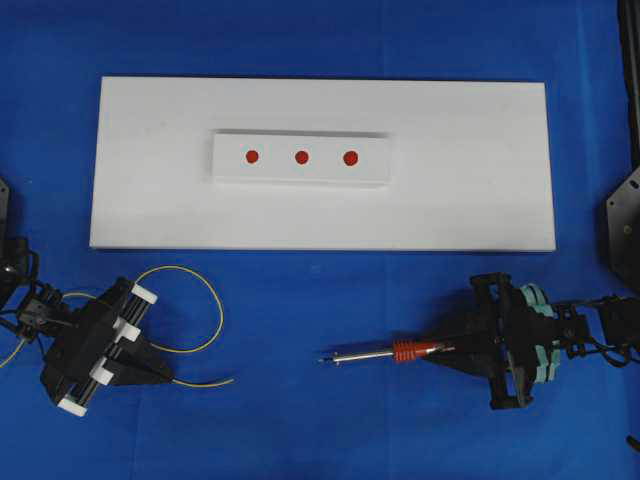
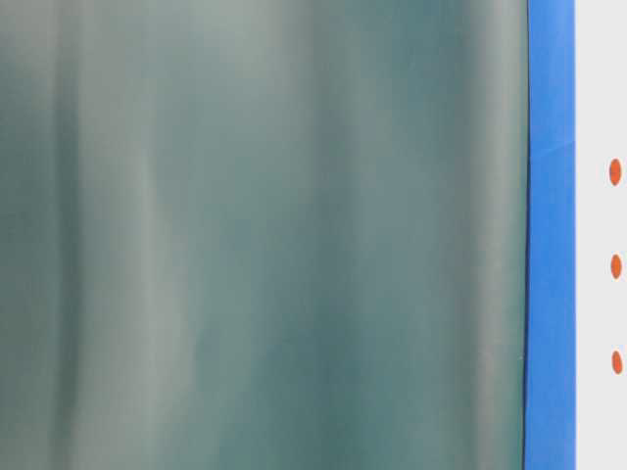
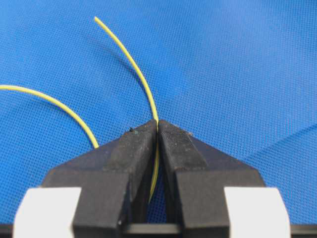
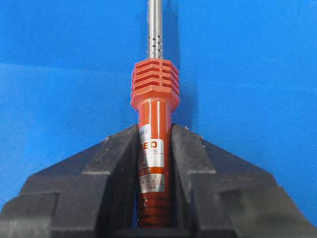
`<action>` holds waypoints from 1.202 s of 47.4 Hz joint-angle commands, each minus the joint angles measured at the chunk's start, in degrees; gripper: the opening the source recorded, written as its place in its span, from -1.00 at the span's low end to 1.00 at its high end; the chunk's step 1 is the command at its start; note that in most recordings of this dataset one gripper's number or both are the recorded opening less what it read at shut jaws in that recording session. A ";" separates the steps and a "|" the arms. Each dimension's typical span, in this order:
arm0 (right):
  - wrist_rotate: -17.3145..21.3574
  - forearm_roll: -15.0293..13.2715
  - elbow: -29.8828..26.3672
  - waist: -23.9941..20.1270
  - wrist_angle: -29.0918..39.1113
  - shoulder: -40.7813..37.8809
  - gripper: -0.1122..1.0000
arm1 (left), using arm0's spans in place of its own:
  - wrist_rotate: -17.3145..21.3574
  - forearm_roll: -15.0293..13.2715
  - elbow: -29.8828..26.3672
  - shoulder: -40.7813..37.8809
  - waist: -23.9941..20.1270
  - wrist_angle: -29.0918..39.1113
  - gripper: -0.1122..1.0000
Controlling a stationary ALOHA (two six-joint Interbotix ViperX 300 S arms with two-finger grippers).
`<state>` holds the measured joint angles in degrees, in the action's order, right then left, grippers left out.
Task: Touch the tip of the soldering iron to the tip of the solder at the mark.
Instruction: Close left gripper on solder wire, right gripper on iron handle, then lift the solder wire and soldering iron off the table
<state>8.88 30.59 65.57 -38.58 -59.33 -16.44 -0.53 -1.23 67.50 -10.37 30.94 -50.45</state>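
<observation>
From overhead, a white board [image 1: 322,165] lies across the upper middle of the blue worktop [image 1: 320,430], and a smaller white strip [image 1: 302,158] on it carries three red marks [image 1: 301,157] in a row. At lower left, the left claw [image 1: 172,373] is clamped on the solder [image 1: 205,300], whose thin yellow wire loops up and round just right of the claw, with a short free end poking right from the fingertips. At lower right, the right claw [image 1: 432,352] is clamped on the soldering iron [image 1: 385,354], which is held just above the cloth with its tip pointing left, well below the board.

The table-level view is filled by a blurred grey-green surface; at the right edge, a blue strip and three red marks [image 2: 615,266] on white show.

In the left wrist view, the left claw [image 3: 157,124] pinches the solder [image 3: 133,67], which curves to upper left.

In the right wrist view, the right claw [image 4: 154,130] grips the soldering iron [image 4: 155,89] by its labelled handle, the shaft running off the top.
</observation>
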 commanded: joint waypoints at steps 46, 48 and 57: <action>-20.04 0.26 -7.38 13.45 50.89 37.97 -0.68 | -5.80 0.26 -12.04 32.43 -2.99 47.72 -0.77; -20.04 0.26 -7.65 14.24 51.86 37.97 -0.68 | -6.77 0.26 -12.22 32.34 -3.52 47.90 -0.77; -20.39 0.00 -8.70 18.81 56.87 38.14 -0.68 | -8.00 0.53 -14.24 31.73 -7.38 50.80 -0.77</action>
<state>-11.43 30.76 58.54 -21.88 -4.22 20.83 -8.44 -0.88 55.28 21.27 25.40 -0.62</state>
